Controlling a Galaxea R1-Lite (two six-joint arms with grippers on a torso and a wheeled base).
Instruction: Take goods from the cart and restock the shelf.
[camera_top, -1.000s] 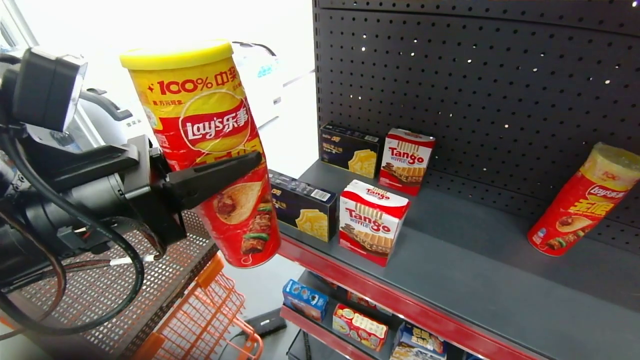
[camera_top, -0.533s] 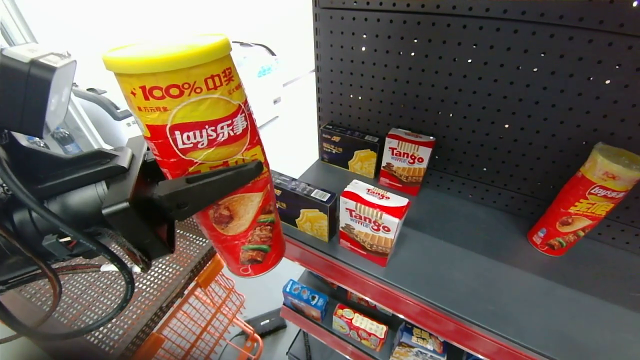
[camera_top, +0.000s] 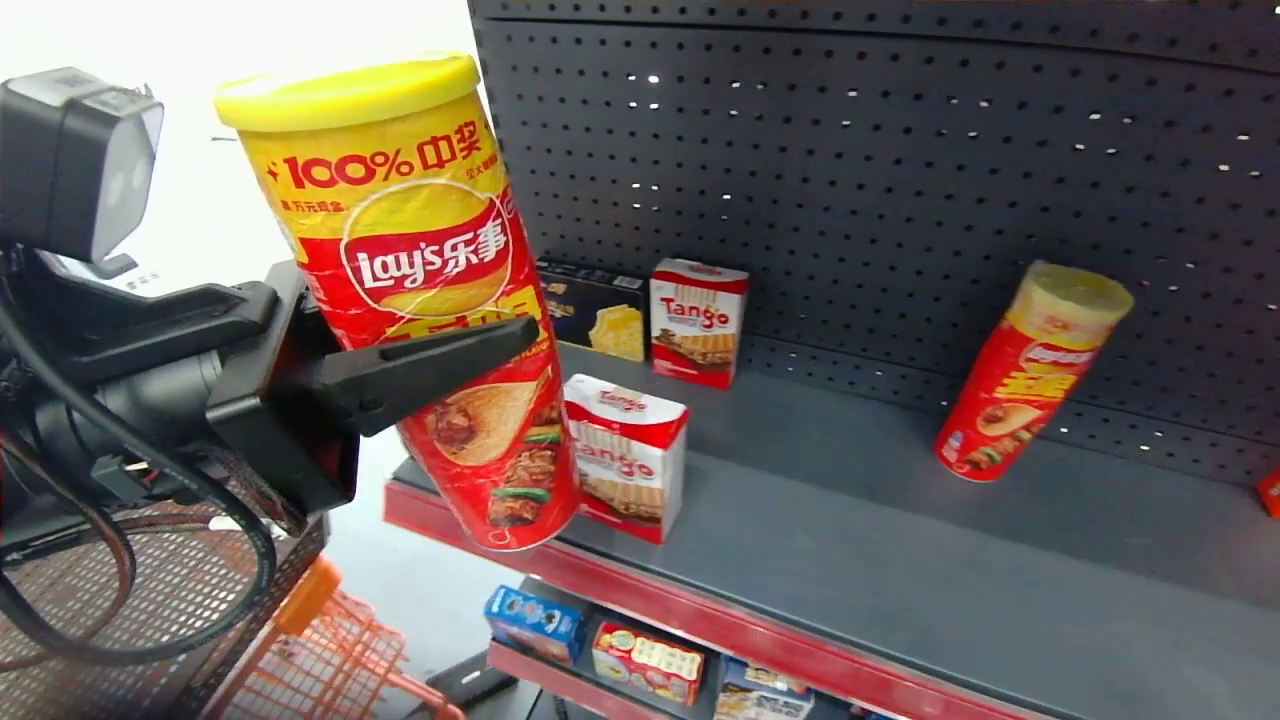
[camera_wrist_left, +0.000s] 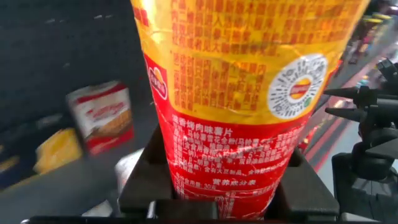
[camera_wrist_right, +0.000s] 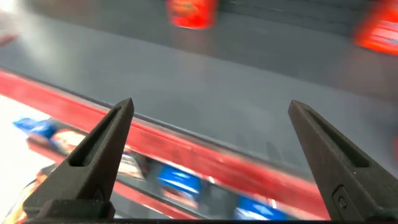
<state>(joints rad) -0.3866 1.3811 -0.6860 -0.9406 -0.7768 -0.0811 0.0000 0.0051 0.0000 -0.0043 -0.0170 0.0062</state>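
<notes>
A: Where is the can (camera_top: 420, 280) right now?
B: Up in the air. The left gripper (camera_top: 505, 340) has its two fingers shut tight round the middle of it. The yellow lid is on top, and the can leans a little.
A: Is it on the shelf (camera_top: 850, 520) yet?
B: No. It hangs in front of the shelf's left end. Its bottom is near the red front edge, just beside a white box (camera_top: 625, 455).
A: So what is done?
B: I think the picking-up part is done. The can is out of the cart (camera_top: 340, 640), which sits low down, below the arm.
A: And what is left?
B: The can has to go over the shelf, stand down on the grey part and be let go. There is lots of bare room between the box and the other can (camera_top: 1030, 370) near the back wall.
A: What about the right gripper (camera_wrist_right: 210, 106)?
B: It is wide open and holds nothing. It is above the shelf's front edge.
A: Are there more goods in the cart?
B: I cannot tell. The inside of the cart is hidden.
</notes>
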